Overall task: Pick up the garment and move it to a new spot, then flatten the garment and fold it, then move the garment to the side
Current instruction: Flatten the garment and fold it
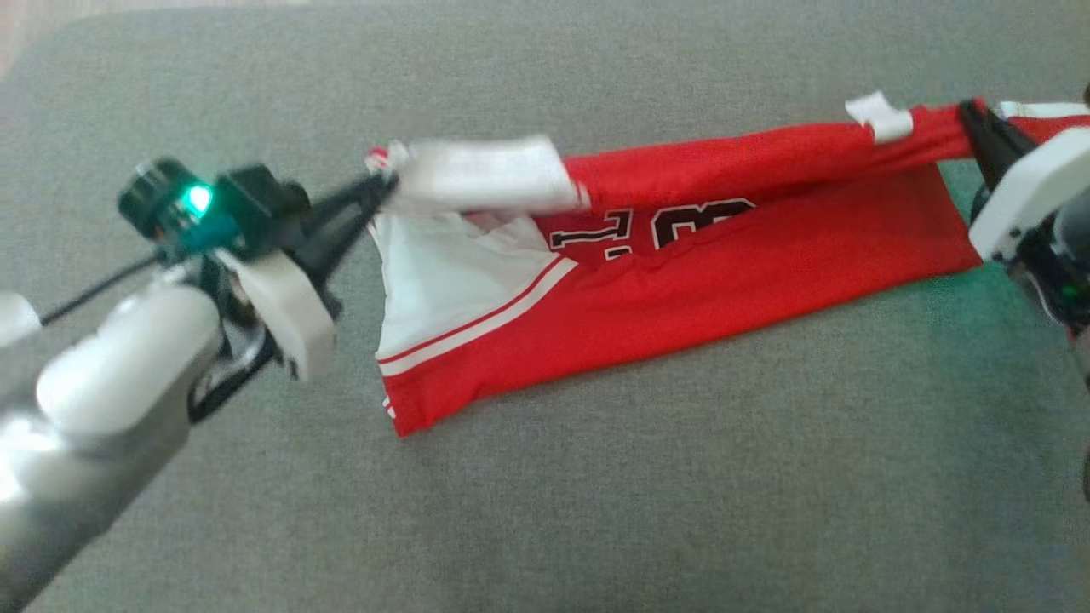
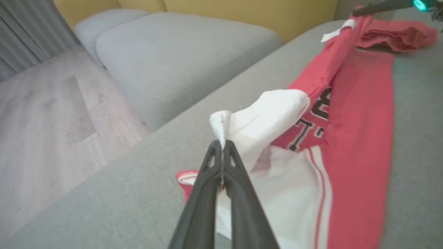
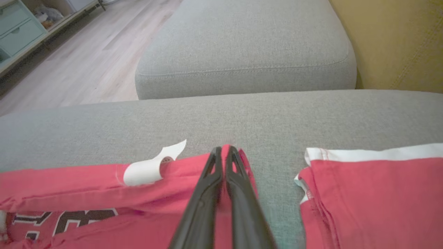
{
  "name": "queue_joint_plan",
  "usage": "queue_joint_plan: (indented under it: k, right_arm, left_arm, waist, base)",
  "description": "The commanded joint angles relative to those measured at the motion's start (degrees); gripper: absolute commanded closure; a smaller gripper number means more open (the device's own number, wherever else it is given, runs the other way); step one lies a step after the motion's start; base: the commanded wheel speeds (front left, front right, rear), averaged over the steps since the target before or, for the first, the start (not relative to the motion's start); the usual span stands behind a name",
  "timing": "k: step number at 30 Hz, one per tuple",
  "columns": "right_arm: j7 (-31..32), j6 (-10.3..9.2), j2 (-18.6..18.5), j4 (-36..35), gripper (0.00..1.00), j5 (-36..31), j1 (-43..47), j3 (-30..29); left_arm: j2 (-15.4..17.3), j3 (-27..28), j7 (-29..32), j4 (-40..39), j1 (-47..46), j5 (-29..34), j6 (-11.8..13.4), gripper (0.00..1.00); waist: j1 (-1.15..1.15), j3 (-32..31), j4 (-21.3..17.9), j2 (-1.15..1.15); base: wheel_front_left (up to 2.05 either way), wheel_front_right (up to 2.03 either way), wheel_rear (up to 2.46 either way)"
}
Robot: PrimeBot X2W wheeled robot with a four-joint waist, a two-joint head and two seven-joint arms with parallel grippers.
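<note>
We see the garment [image 1: 749, 255], red and white, stretched across the grey sofa cushion [image 1: 596, 477], its upper edge lifted and the rest lying on it. Our left hand [image 1: 381, 183] pinches the white end tight, and our right hand [image 1: 971, 111] pinches the red edge at the opposite end.

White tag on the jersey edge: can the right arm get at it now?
Probably not yet: the white tag lies close and uncovered, but the right fingers are shut on the jersey beside it.
</note>
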Motion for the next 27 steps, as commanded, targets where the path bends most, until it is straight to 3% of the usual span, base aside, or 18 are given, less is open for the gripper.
queue_joint_plan:
  k: [1,9,16,27]
  right_arm:
    - [0.25,-0.04,-2.06,-2.00,1.00,0.75,0.33,0.87]
    - [3.74,-0.04,-6.10,-1.58,1.00,2.40,2.22,5.10]
    - [6.64,-0.04,-9.69,-2.44,1.00,0.86,3.70,10.75]
    - [8.49,-0.04,-10.61,-3.56,1.00,2.85,3.87,13.90]
  left_arm:
    - [3.23,1.83,0.99,-2.33,-1.17,-0.80,0.12,1.00]
    - [7.26,-1.67,8.79,-12.57,3.54,-4.59,0.11,1.00]
    - [7.99,-2.83,11.98,-16.09,5.60,-5.21,0.33,1.00]
    - [7.53,-3.70,14.07,-16.67,7.33,-4.39,0.61,1.00]
  waist:
    - [0.01,-0.33,0.27,0.00]
    - [0.01,-1.75,0.49,0.00]
    - [0.01,-2.00,0.51,0.00]
    - [0.01,-1.88,-0.22,0.00]
  base:
    - [0.00,0.00,0.00]
    - [0.00,0.00,0.00]
    - [0.00,0.00,0.00]
    - [0.00,0.00,0.00]
